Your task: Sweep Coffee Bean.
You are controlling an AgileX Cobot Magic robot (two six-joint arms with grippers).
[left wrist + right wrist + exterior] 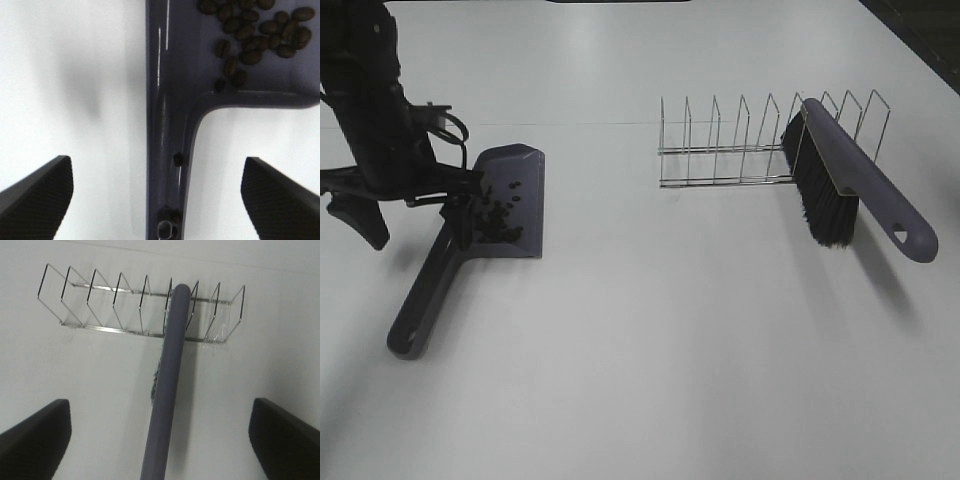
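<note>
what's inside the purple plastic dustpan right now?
A heap of small dark coffee beans lies in the purple plastic dustpan near its handle end, with a few loose ones further up the blade. The left arm hides part of that side, so more could sit there.

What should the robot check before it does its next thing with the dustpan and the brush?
1. Coffee beans inside the dustpan: ok.
2. No stray beans on the table: ok.
3. Left gripper open around the dustpan handle, not touching it: ok.
4. Right gripper open: ok.
5. Brush parked on the wire rack: ok.
6. One bean sitting on the dustpan handle: not ok.
</note>
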